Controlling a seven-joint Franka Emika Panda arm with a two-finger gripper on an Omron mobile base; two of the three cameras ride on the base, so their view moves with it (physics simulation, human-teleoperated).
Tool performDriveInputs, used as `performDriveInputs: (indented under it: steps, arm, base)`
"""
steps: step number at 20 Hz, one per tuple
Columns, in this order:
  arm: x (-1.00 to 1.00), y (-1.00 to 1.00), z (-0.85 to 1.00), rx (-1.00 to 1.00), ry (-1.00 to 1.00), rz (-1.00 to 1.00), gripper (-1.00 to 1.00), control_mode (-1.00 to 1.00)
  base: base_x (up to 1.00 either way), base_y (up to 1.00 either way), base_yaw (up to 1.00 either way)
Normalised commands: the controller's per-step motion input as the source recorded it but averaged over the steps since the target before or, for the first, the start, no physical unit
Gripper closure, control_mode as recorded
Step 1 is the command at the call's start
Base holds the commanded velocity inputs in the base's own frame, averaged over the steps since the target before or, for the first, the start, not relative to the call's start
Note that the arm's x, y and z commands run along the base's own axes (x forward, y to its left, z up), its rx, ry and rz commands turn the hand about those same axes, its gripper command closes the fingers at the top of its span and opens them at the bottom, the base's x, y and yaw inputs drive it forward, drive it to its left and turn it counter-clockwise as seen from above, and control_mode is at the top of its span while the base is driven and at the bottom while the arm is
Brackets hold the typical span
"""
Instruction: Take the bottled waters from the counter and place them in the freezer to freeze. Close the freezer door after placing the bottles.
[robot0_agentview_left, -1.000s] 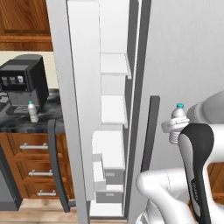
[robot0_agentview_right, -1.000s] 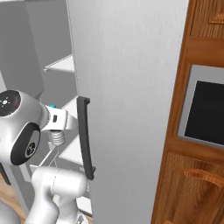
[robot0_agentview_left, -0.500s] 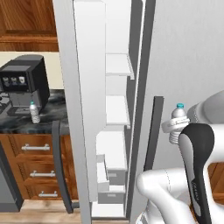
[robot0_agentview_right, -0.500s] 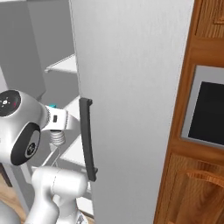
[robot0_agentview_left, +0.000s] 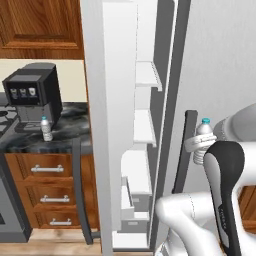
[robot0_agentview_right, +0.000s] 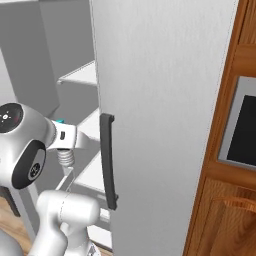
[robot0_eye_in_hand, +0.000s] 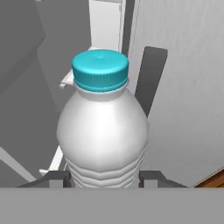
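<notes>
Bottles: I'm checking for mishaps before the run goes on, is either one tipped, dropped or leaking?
No. One bottle stands upright in the tool, cap on. The other bottle stands upright on the counter beside the coffee machine. No spill shows.

The held bottle shows its teal cap, upper body and lower part in the left base view, the middle behind the gripper. In the hand view its base is cut off at the bottom edge. The label on the counter bottle is too small to read. The freezer door hides part of the inner shelves.
</notes>
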Motion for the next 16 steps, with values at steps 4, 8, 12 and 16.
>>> performDriveInputs:
  steps: [4, 8, 12, 16]
  arm:
    - [0.0, 0.0, 0.0, 0.0, 0.0, 0.0, 1.0, 1.0]
    - [0.0, 0.0, 0.0, 0.0, 0.0, 0.0, 1.0, 1.0]
    - [0.0, 0.0, 0.0, 0.0, 0.0, 0.0, 1.0, 1.0]
    - [0.0, 0.0, 0.0, 0.0, 0.0, 0.0, 1.0, 1.0]
  base:
    - [0.16, 0.32, 0.0]
    - [0.1, 0.21, 0.0]
    - [0.01, 0.0, 0.0]
    - [0.0, 0.0, 0.0]
